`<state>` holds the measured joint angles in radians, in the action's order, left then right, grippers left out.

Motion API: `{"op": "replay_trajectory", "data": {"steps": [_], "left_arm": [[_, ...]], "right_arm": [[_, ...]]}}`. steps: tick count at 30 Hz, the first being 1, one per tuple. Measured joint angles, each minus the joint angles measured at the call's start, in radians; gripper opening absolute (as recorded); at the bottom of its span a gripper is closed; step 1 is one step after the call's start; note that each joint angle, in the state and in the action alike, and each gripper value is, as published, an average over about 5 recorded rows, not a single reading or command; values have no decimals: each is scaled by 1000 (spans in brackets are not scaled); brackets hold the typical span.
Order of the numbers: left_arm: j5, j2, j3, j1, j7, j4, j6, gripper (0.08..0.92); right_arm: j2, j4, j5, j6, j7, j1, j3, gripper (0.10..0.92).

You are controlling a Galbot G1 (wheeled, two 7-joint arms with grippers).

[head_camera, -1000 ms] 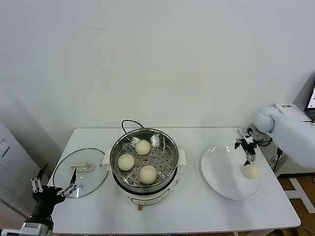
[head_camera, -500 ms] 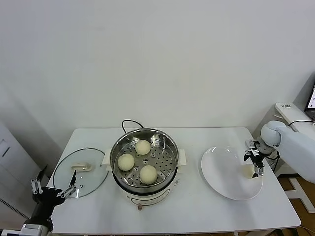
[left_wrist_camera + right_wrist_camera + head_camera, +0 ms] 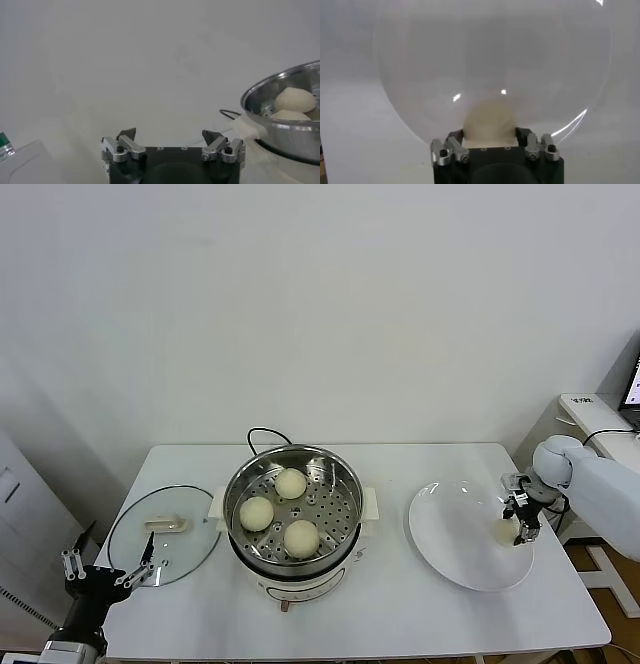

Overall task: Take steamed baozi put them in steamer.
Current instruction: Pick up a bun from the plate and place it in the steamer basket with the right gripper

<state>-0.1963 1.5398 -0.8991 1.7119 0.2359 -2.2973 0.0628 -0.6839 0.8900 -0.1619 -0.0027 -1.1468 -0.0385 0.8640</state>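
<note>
At right of the frame, the right gripper (image 3: 519, 522) clasps a bun (image 3: 505, 530) on the plate (image 3: 450, 534); lower left, the left gripper (image 3: 108, 570) gapes wide.

Head view high over table (image 3: 400, 604), wrist views low, close, only the left sharing steamer (image 3: 293, 504).
</note>
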Motion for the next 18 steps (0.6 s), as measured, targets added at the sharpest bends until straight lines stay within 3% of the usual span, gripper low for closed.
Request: {"op": "replay_trajectory", "data": {"steps": [5,18], "left_arm": [[1,1,-1,-3,0,0,0,823],[0,9,3,-21,0,8,-1,823]], "right_arm": [[2,37,66,-11,-5,-59,53,390],[-142,175,527,-109,-5,-498,353,424]]}}
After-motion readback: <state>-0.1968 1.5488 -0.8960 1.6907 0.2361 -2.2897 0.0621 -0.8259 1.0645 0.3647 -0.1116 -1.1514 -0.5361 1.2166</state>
